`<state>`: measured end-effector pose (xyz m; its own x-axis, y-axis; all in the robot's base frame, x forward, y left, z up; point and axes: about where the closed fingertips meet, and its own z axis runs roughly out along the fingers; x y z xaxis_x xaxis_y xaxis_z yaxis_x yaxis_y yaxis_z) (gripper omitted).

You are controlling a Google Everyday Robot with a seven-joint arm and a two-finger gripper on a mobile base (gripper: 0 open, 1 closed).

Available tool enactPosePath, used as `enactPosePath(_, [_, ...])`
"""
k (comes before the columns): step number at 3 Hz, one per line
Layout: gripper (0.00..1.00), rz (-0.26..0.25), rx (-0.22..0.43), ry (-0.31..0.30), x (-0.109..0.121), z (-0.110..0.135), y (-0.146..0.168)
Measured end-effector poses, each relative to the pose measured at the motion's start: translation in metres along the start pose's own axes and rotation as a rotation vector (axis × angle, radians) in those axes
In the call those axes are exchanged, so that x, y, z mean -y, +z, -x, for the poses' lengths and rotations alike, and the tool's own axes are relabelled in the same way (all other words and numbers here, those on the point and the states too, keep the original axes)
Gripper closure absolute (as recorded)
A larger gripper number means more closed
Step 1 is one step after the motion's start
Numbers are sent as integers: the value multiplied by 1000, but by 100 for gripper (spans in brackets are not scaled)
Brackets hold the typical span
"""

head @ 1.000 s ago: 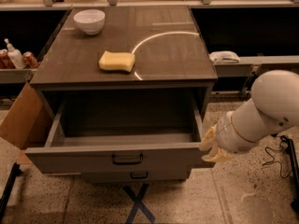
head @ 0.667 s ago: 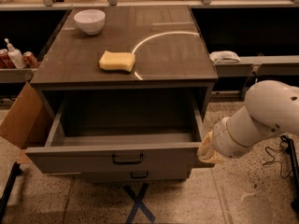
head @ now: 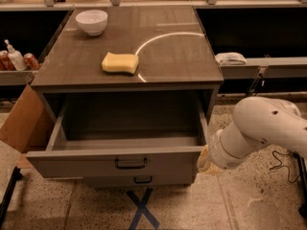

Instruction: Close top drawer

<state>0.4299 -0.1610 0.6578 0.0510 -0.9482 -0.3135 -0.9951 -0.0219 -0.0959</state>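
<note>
Speckled stone floor, dim warm light; a blue tape cross (head: 142, 210) lies on the floor in front of the cabinet.

- Grey cabinet (head: 182, 56): on its flat top a white bowl (head: 91, 21) sits at the far left corner and a yellow sponge (head: 120, 63) lies near the middle, well apart from the bowl. A pale curved streak runs across the top, just beside the sponge.
- Top drawer (head: 86, 166): pulled far out from the cabinet body, grey inner bottom and side walls in view. Its small black bar handle (head: 130, 164) sits at the centre of the flat front.
- Lower drawer (head: 136, 180): only a strip with its handle shows under the top drawer's front.
- Gripper (head: 204, 159): low at the right front corner of the top drawer, right against the end of the drawer front. Open or closed: cannot tell from this view.
- White arm (head: 268, 128): reaches in from the right edge, thick rounded link above the wrist.
- Cardboard box (head: 21, 123): leans at the cabinet's left side.
- Bottles (head: 14, 56): on the shelf at far left.
</note>
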Motion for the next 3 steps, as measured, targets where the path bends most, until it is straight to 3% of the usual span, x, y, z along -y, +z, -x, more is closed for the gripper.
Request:
enactPosePath(1, [100,7,-36,5,2,2,22])
enactPosePath(3, [100,-22,-49,53,23,9,47])
